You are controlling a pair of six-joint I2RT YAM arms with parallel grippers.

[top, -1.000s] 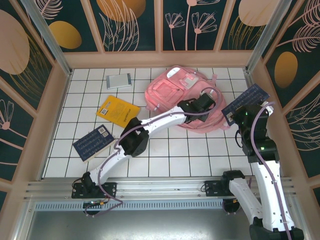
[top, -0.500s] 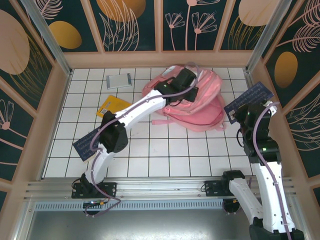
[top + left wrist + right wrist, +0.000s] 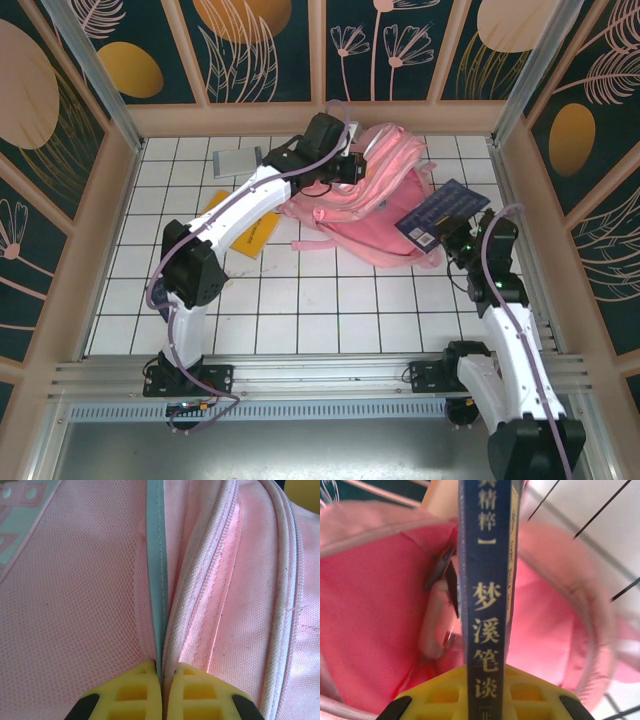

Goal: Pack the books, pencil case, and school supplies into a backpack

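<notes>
Here, the yellow book [image 3: 255,235] lies partly hidden under the left arm and the grey book beside it, upper left of the worktop [image 3: 330,300]. The left gripper [image 3: 161,672] is closed, pinching a fold of the pink backpack [image 3: 385,205], seemingly at its opening. The right gripper [image 3: 485,690] clamps a navy book [image 3: 485,580] edge-on over the backpack. A second ago that book hung further right.
</notes>
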